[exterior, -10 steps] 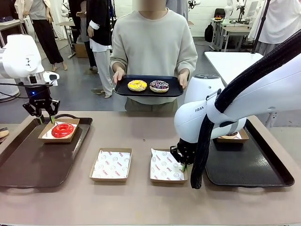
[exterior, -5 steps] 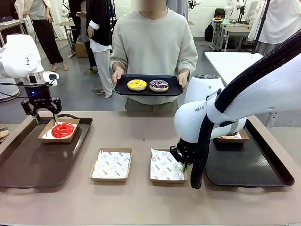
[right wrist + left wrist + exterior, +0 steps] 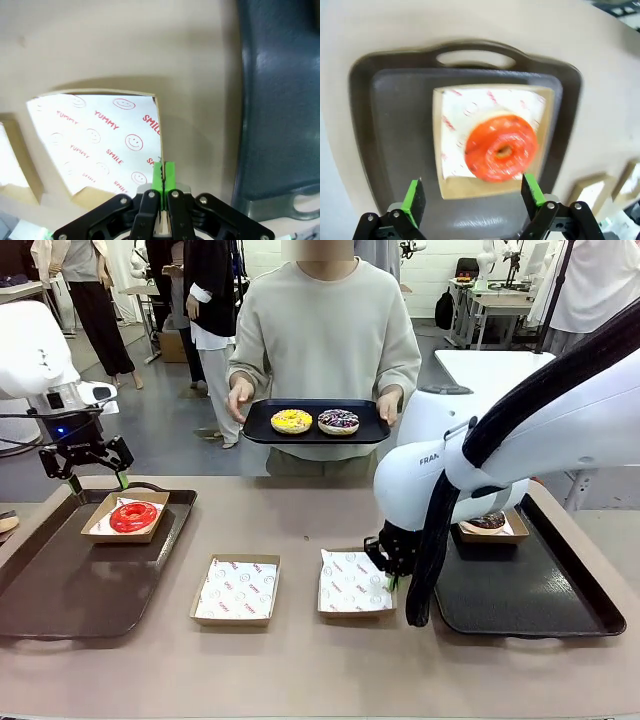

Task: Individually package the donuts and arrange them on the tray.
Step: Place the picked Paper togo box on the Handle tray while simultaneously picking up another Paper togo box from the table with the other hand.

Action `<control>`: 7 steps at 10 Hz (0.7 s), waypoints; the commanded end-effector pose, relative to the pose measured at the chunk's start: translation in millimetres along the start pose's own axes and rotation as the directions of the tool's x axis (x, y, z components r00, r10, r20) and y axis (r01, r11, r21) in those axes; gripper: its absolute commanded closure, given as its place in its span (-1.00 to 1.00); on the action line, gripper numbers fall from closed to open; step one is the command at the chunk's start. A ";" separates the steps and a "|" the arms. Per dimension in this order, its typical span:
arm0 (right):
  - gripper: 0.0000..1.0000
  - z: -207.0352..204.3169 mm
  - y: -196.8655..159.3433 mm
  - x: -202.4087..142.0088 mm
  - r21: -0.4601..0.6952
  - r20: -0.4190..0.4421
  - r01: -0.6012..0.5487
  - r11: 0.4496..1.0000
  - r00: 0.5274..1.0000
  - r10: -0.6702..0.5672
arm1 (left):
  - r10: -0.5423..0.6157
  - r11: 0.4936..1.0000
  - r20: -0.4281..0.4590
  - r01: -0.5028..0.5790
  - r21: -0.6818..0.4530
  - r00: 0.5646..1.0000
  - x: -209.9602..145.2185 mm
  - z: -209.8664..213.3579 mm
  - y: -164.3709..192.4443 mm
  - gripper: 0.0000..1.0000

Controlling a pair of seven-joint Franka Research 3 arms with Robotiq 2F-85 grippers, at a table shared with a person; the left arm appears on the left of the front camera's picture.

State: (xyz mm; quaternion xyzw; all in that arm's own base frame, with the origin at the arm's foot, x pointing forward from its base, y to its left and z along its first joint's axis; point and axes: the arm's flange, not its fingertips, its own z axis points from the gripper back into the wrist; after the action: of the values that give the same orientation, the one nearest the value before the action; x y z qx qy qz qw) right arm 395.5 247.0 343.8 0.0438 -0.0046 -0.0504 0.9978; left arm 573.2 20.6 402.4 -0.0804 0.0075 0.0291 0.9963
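A glossy red donut point(image 3: 133, 517) lies in a paper-lined box point(image 3: 112, 530) on the left tray point(image 3: 60, 590). My left gripper point(image 3: 98, 482) hovers open above the tray's far edge. In the left wrist view the red donut point(image 3: 501, 148) sits above and between the green pads point(image 3: 413, 202). My right gripper point(image 3: 392, 576) is shut on the right edge of an empty lined box point(image 3: 350, 585); up close, the right gripper point(image 3: 163, 181) pinches the box point(image 3: 100, 142) at its rim. The person holds a black tray point(image 3: 262, 430) with a yellow donut point(image 3: 291, 421) and a purple-brown donut point(image 3: 338, 422). A chocolate donut point(image 3: 488, 522) sits boxed on the right tray point(image 3: 540, 600).
A second empty lined box point(image 3: 236, 589) lies on the table left of centre. The right arm's white body and black cable sleeve point(image 3: 430, 560) hang over the right tray's left side. The right tray's edge point(image 3: 280, 100) runs close beside the pinched box.
My left gripper opened wide and rose up, away from the red donut's box. My right arm lifted a little, tipping up the pinched box's right edge.
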 end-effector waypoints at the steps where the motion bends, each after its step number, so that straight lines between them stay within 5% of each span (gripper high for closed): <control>1: 1.00 45.5 -4.3 11.5 0.042 -0.002 -0.024 0.999 1.000 0.024 | -0.077 0.980 0.057 0.086 -0.179 0.995 -54.0 15.7 22.0 -1.00; 7: 1.00 127.4 13.1 75.3 0.010 0.004 0.016 1.000 1.000 -0.016 | 0.001 0.767 0.196 0.125 -0.629 0.981 -184.1 54.8 95.3 -1.00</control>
State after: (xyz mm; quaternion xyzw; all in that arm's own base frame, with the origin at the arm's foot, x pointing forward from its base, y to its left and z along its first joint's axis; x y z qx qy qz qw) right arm 453.9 233.8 473.5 0.0619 -0.0153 -0.0530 0.9966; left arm 399.0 101.2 440.8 -0.3789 -0.0842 -0.0002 0.9216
